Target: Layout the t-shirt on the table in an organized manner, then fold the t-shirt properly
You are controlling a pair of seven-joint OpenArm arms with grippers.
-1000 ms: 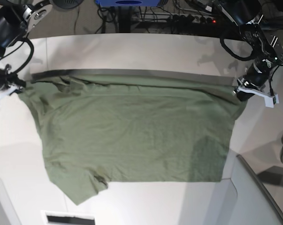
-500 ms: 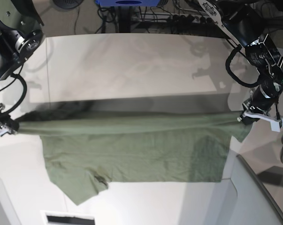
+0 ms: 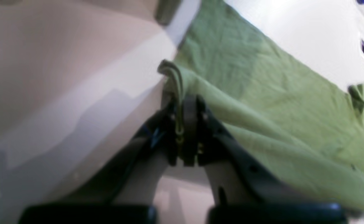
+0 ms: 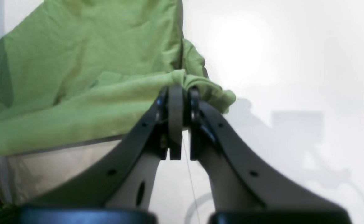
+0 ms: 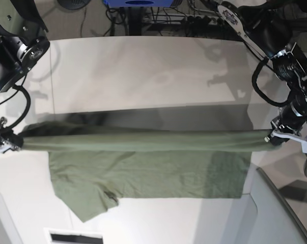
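Observation:
The olive-green t-shirt (image 5: 143,173) lies across the white table (image 5: 143,76), and its far edge is lifted into a taut band (image 5: 143,141) stretched between both grippers. My left gripper (image 5: 270,138) is at the right end of that band, shut on a bunched fabric edge (image 3: 172,74). At the left end my right gripper (image 5: 13,144) is shut on a gathered corner (image 4: 200,87). The lower half of the shirt lies flat, with a sleeve (image 5: 84,203) sticking out at the bottom left. The collar is hidden.
A grey-white angled panel (image 5: 275,213) overlaps the table's near right corner, close to the shirt's right edge. A dark slot (image 5: 74,237) sits at the bottom edge. Cables and a power strip (image 5: 204,20) lie beyond the far edge.
Both grippers have drawn the shirt's far edge toward the near side, lifted above the table. Less of the shirt lies flat in front of the band, and more bare table shows at the back.

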